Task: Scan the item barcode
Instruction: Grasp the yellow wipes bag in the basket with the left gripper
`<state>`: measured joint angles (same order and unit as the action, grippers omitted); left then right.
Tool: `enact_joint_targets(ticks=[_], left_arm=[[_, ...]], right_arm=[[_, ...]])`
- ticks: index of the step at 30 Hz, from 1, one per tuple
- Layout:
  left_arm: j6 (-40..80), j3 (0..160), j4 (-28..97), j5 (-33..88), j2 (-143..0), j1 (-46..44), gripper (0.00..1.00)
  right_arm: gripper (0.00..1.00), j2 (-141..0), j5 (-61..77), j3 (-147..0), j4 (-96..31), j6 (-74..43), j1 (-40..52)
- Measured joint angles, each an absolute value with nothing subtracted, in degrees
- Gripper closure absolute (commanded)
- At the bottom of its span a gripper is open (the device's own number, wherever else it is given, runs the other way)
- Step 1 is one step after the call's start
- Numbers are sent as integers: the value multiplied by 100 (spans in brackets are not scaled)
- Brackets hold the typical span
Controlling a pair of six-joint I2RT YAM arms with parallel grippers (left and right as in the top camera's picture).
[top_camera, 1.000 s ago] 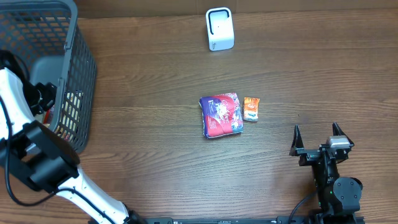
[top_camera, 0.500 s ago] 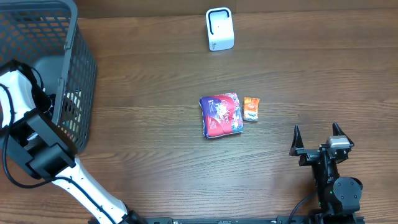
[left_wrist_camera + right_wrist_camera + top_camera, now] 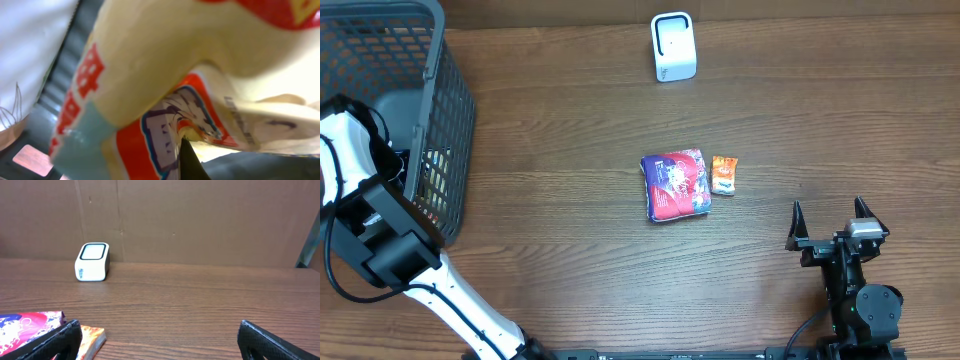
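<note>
My left arm [image 3: 360, 170] reaches down into the grey mesh basket [image 3: 445, 90] at the far left, its gripper hidden there from above. In the left wrist view a cream, red and light-blue snack packet [image 3: 150, 75] fills the frame. My left gripper [image 3: 187, 156] is shut on its lower edge, and only one black fingertip [image 3: 191, 165] shows. The white barcode scanner [image 3: 673, 47] [image 3: 92, 261] stands at the table's far edge. My right gripper [image 3: 828, 215] [image 3: 157, 335] rests open near the front right, holding nothing.
A purple and red packet [image 3: 676, 185] [image 3: 25, 325] and a small orange packet [image 3: 724, 175] [image 3: 90, 340] lie side by side mid-table, just left of my right gripper's line. A brown cardboard wall [image 3: 200, 220] stands behind the scanner.
My left arm shifted a little deeper into the basket, and its gripper went from open to shut on the snack packet. The right arm and the table items have not moved.
</note>
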<state>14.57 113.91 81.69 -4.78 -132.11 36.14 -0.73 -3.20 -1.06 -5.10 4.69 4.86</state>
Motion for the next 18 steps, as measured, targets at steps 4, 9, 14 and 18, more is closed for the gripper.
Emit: enact_joint_targets(ticks=[4, 9, 14, 18], left_arm=[[1365, 11542, 8298, -130, -13249, 3699, 96], [1186, 12119, 8453, 906, -13382, 3752, 96], [991, 12820, 8217, 2263, -13211, 3820, 96], [941, 12984, 7804, 2803, -12575, 3889, 96]], right_arm=[[0, -73, -322, -106, -508, 469, 486], [0, -73, -322, -106, -510, 469, 486], [0, -73, -320, -106, -506, 467, 486], [0, -73, -322, -106, -510, 469, 486]])
